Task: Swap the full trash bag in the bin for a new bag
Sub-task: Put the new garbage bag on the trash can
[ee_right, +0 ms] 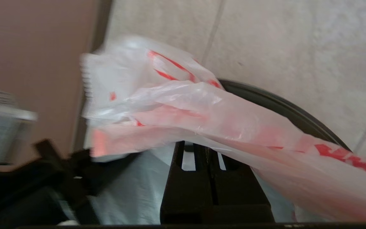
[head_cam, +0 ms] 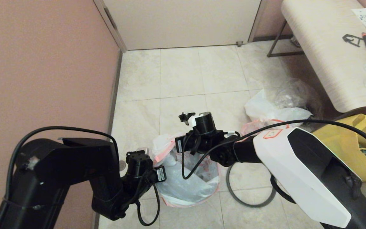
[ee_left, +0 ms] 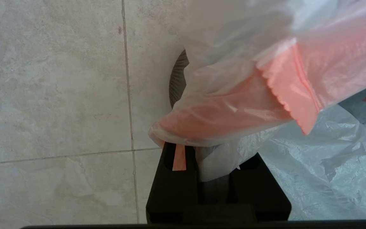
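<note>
A: What did the left arm (head_cam: pixel 59 168) look like?
B: It was all black and blocky, with a thin black cable looping over it and a small white sticker by the wrist.
A: And the right arm (head_cam: pixel 297 171)?
B: It wore a smooth white shell with a little orange-edged mark. Its end was black, with black cables.
</note>
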### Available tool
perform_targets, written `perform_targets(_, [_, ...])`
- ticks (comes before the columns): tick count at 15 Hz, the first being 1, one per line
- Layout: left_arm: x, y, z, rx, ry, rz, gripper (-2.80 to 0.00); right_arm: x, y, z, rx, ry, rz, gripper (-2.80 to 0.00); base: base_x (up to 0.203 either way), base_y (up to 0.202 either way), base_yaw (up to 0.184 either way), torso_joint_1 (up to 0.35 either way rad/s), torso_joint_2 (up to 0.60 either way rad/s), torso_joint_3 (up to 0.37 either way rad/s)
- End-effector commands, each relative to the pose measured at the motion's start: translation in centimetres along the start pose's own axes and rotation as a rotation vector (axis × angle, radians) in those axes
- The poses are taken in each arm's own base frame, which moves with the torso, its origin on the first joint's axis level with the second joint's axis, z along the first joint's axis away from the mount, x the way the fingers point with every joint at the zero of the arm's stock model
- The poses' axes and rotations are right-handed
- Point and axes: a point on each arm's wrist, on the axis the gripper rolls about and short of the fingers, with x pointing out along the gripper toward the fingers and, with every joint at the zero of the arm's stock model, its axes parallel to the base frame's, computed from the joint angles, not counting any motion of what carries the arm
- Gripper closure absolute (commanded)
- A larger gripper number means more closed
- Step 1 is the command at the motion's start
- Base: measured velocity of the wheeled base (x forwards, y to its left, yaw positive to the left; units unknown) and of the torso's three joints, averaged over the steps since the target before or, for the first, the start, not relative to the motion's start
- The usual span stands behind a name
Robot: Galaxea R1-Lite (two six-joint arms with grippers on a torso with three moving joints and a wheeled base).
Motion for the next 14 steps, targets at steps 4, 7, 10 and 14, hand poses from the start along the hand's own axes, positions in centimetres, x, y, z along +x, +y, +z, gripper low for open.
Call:
perform_targets(4, [-0.4,-0.4,-1.0,0.041,0.025,-0.011,0.00,0.4,-0.9,-0.2,0.002,-0.016,0.000,0.00,0.000,0.000,0.000,0.000,0.00,0.000])
perform_targets(7, [-0.4,-0.3,-2.5,0.129,-0.006,-0.035,0.00,0.7,-2.7,-0.2,0.012,-0.039,0.004,0.00,0.000,0.000,0.000,0.000,0.00,0.000])
perform_targets(10, [-0.5,-0.3,-3.3,0.185,-0.049,-0.060,0.00,1.0,-5.5,-0.7,0.027,-0.031,-0.038,0.00,0.000,0.000,0.000,0.000,0.00,0.000])
perform_targets(14, [-0.3,-0.2,-3.5,0.188,-0.062,-0.059,0.00,0.7,-9.2,-0.8,0.033,-0.015,-0.077,0.00,0.000,0.000,0.000,0.000,0.00,0.000])
